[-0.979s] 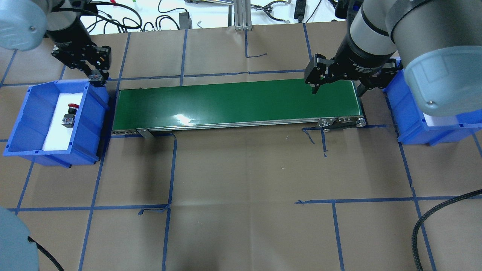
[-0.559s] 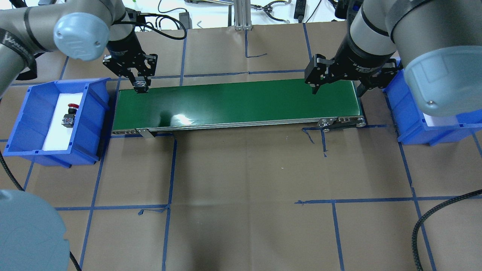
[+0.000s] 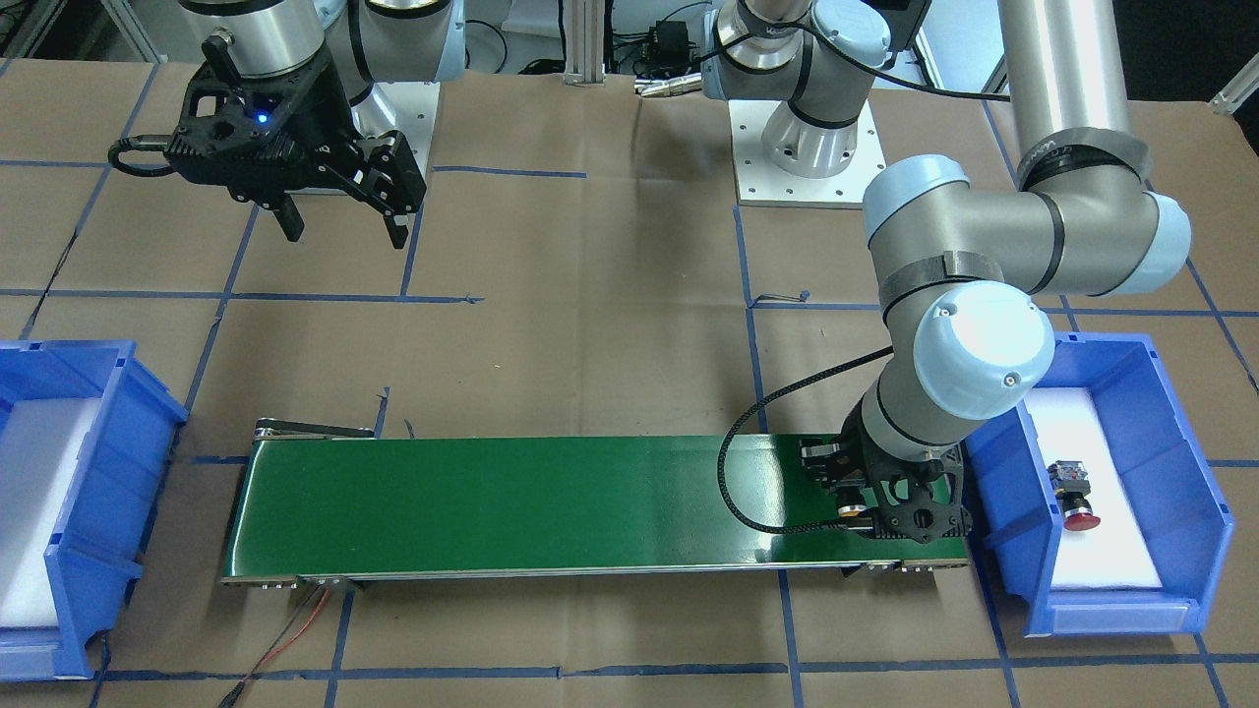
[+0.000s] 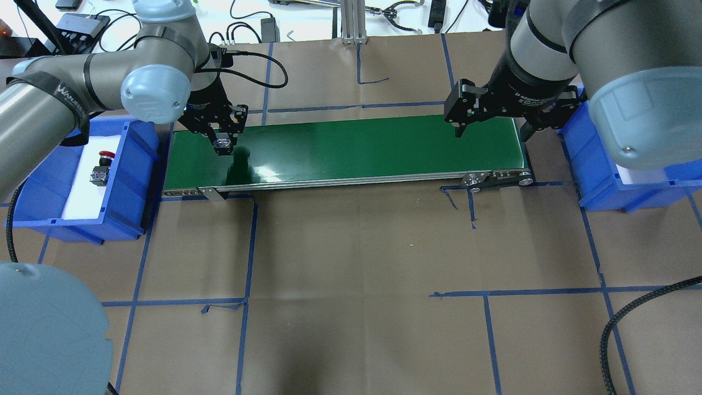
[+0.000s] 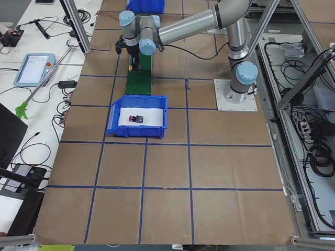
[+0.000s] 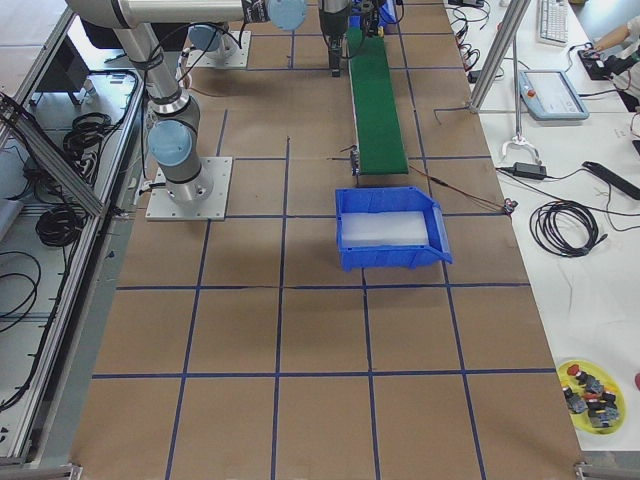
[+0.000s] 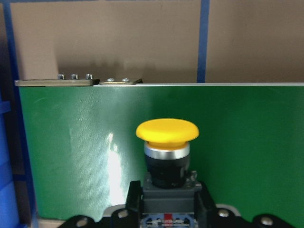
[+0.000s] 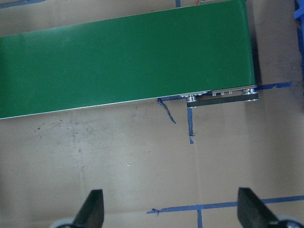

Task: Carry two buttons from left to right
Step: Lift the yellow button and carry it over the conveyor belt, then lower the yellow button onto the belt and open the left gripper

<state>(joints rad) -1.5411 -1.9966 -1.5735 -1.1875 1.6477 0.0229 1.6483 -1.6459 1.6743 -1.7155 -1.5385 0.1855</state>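
Note:
My left gripper (image 4: 223,144) is shut on the yellow button (image 7: 167,132), gripping its grey-black body just above the left end of the green conveyor belt (image 4: 356,148). The yellow cap also shows in the front-facing view (image 3: 852,510). The red button (image 4: 103,163) lies on its side on white padding in the left blue bin (image 4: 131,181), also seen in the front-facing view (image 3: 1074,500). My right gripper (image 4: 492,131) is open and empty, hovering over the table in front of the belt's right half; its fingertips (image 8: 92,209) frame bare brown paper.
The right blue bin (image 4: 603,181) with white padding stands just beyond the belt's right end. A black cable (image 4: 630,312) lies at the table's near right. An aluminium post (image 4: 351,22) stands behind the belt.
My left arm has swung right from beside the left bin onto the belt's left end, carrying the yellow button, and has come lower. The right arm has not moved.

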